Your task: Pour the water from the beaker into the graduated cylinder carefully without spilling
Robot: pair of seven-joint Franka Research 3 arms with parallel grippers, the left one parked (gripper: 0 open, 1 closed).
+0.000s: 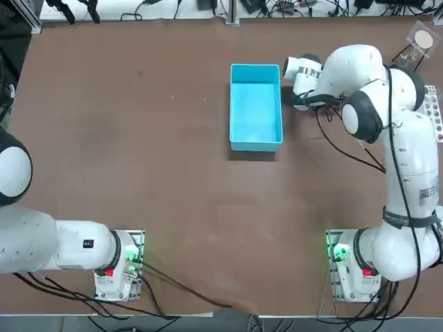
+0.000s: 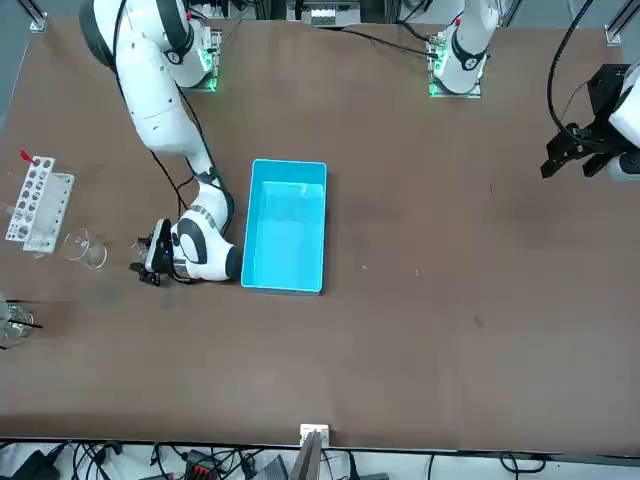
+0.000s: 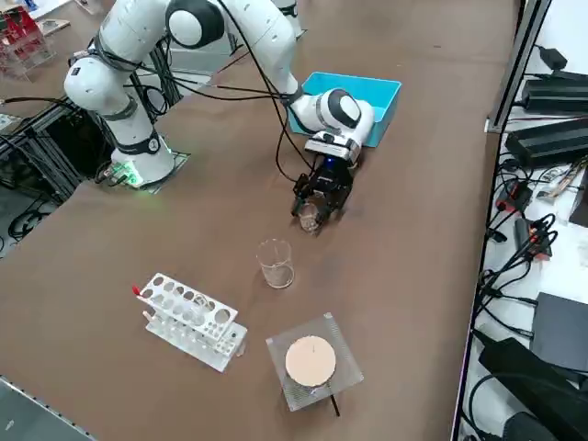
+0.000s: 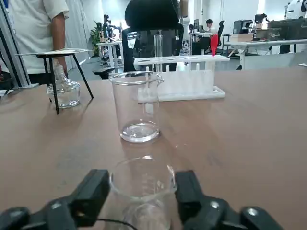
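The beaker (image 4: 142, 177), a tiny clear glass cup, stands upright on the brown table between the two fingers (image 4: 96, 191) of my right gripper (image 4: 141, 186). The gripper is open, with a finger close to each side of the cup's wall. Whether they touch it I cannot tell. From the right side the gripper (image 3: 314, 209) hangs low over the table around the beaker (image 3: 309, 218). A short way beyond it stands the graduated cylinder (image 4: 136, 108) (image 3: 275, 264), a taller clear vessel with a pouring lip. In the top view the arm hides the beaker.
A blue bin (image 3: 381, 92) (image 1: 255, 104) lies behind the wrist. A white test tube rack (image 3: 191, 322) (image 4: 180, 76) and a flask under a wire stand with a white disc (image 3: 310, 360) stand past the cylinder. A person (image 4: 33, 28) stands beyond the table.
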